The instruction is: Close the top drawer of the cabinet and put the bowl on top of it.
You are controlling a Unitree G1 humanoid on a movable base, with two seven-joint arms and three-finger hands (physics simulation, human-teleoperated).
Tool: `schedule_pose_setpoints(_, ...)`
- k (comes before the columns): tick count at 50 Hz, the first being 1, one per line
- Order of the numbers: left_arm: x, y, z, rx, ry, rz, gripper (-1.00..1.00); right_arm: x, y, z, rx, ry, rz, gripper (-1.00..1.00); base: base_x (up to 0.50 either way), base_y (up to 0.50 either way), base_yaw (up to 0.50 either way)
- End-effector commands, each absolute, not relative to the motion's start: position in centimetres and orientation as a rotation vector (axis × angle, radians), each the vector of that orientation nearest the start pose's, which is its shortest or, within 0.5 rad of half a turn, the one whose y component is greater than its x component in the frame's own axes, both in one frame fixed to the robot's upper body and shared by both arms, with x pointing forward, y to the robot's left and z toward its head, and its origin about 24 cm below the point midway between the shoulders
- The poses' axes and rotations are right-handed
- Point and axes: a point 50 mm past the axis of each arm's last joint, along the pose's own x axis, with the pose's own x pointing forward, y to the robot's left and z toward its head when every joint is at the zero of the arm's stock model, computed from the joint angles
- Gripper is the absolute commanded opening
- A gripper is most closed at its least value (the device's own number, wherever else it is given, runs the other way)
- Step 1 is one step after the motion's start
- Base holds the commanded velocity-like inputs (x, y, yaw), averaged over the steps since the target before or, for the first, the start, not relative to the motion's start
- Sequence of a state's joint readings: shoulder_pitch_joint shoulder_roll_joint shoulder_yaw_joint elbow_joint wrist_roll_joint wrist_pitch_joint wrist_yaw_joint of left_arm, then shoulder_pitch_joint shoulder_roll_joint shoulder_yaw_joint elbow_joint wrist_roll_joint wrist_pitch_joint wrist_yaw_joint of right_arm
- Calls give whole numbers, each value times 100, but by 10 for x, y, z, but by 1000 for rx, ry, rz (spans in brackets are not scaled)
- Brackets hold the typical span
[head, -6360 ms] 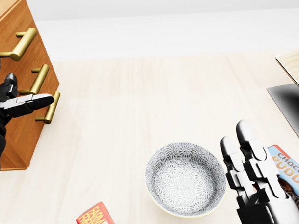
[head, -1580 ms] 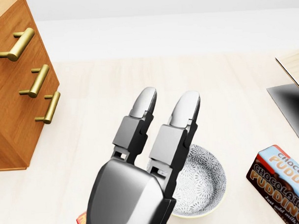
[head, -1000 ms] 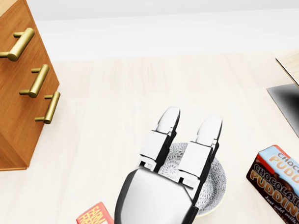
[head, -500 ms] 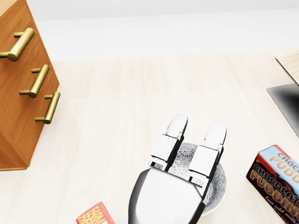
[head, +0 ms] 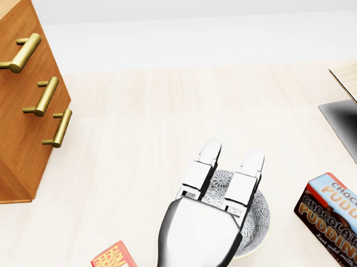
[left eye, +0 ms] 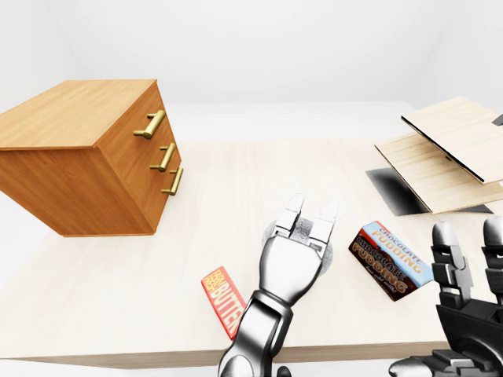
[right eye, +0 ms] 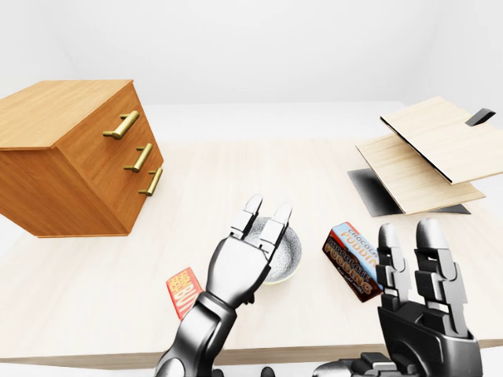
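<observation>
From here the top drawer (left eye: 138,127) looks flush with the two below it, all three brass handles in one line, so I judge the first half of the job done. The rest is not: the bowl (right eye: 289,253) sits on the table (left eye: 236,173), and the wooden top of the cabinet (left eye: 78,114) is bare.

My left robot hand (head: 199,235) is spread over the bowl, with its fingers (head: 204,162) stretched out straight across the rim on the side away from me. It has hold of nothing that I can see. The palm hides the thumb, so I cannot tell whether it touches the bowl's near edge. The right robot hand (right eye: 420,294) stands low and well off to the right of the left one, fingers upright and apart, also empty.

The cabinet is well apart from the left robot hand, up and to its left in the eye views. A chocolate pudding box (left eye: 393,255) lies between the two hands, and a red butter packet (left eye: 222,298) lies just left of the left wrist.

What remains, as I see it: close round the rim, lift, carry up-left and set down on the cabinet.
</observation>
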State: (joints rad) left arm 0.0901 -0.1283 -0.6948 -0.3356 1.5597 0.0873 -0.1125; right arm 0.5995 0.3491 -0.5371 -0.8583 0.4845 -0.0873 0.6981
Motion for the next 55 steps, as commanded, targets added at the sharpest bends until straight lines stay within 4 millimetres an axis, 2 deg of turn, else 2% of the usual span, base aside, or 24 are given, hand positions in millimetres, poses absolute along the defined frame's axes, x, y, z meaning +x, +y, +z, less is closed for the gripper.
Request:
schedule_pose_setpoints(1, 197, -9, 108, 1293, -507, -307, 100, 87, -220, 138, 98, -506, -56, 100, 0, 0, 0)
schedule_pose_setpoints(14, 201, -9, 102, 1321, -475, -321, 100, 85, -222, 137, 95, -502, -70, 100, 0, 0, 0)
schedule_pose_setpoints(33, 206, -10, 80, 1368, -422, -361, 100, 86, -222, 135, 97, -496, -69, 100, 0, 0, 0)
schedule_pose_setpoints(55, 211, -11, 73, 1397, -413, -354, 100, 84, -224, 138, 81, -505, -80, 100, 0, 0, 0)
